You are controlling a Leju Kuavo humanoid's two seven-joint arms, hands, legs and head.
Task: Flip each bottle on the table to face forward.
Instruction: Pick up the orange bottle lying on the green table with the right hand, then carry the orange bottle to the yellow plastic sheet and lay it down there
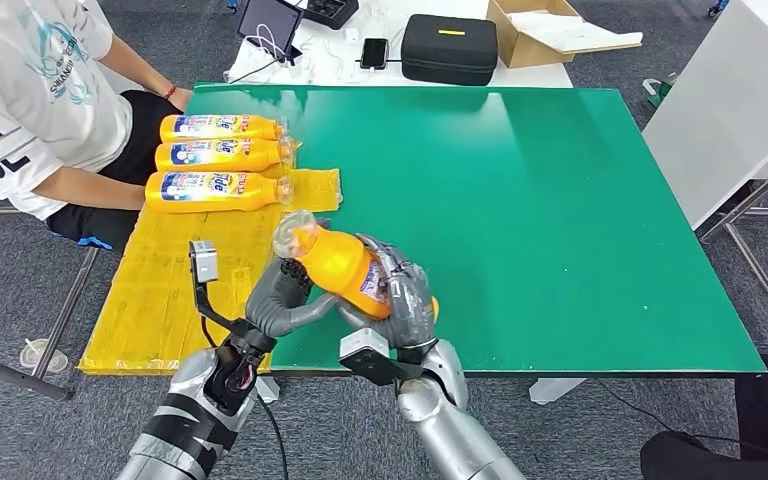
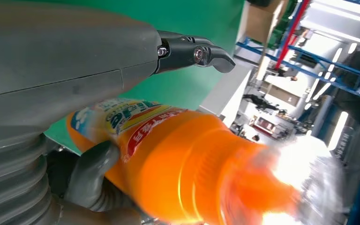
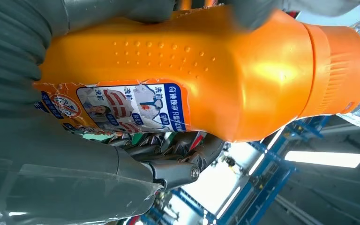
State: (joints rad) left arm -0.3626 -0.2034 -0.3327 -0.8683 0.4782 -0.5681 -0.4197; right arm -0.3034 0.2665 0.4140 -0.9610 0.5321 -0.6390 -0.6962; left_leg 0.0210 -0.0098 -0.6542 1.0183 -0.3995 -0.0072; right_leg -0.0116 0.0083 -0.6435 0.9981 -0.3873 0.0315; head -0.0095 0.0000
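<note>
Orange detergent bottle (image 1: 345,267) lifted above green table's (image 1: 580,220) near edge, right hand (image 1: 407,300) fingers wrapped around its body, left hand (image 1: 282,298) open beside it, three bottles (image 1: 215,157) lying on yellow mat (image 1: 170,290).

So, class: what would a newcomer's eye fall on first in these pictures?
First, the orange bottle held up off the green table by the right robot hand, the left robot hand open beside it. Next, three more bottles lying in a row on the yellow mat, beside a seated person.
</note>
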